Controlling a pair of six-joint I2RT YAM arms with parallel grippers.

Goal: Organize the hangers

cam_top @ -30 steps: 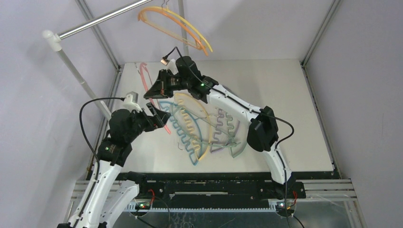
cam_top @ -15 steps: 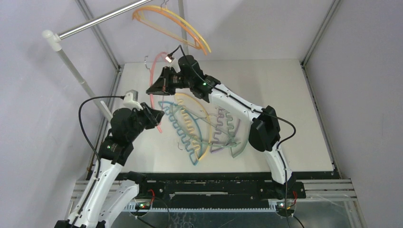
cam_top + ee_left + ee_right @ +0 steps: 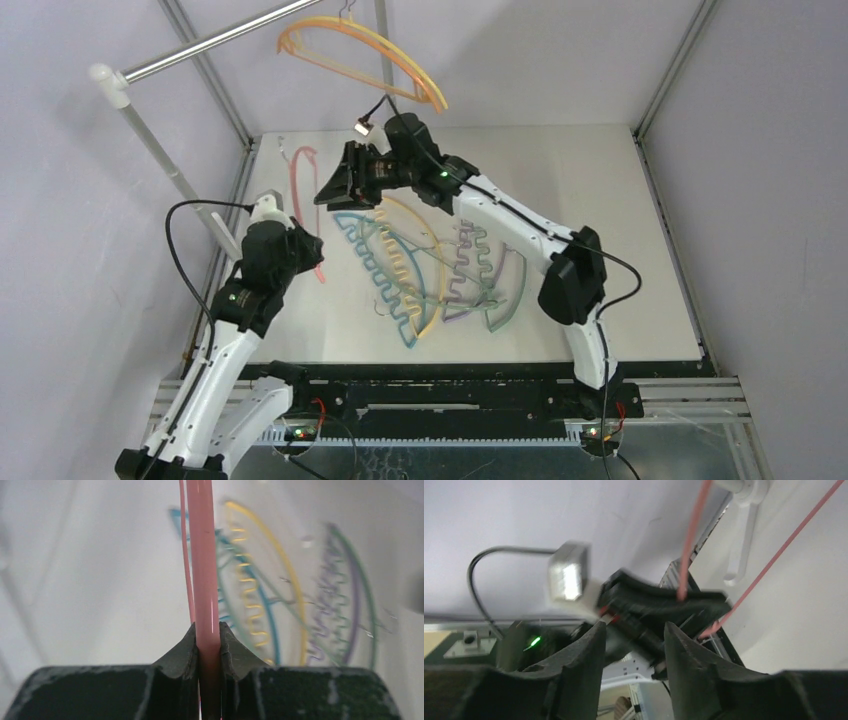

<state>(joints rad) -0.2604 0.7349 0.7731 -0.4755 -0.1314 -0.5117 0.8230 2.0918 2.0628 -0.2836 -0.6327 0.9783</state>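
1. Pink hanger (image 3: 204,580): pinched tight between the jaws of the left gripper (image 3: 207,630), its arch running on past the fingertips.
2. Right gripper (image 3: 634,630): jaws parted, nothing between them. Half a second earlier it sat against the pink arch; it has since drawn clear (a completed hand-over, by my reading).
3. Orange and yellow hangers hang on the rail (image 3: 215,40); the remaining hangers (image 3: 430,280) lie heaped on the table (image 3: 600,200), below the right jaws.
4. Likely next: hooking the pink one onto the rail.
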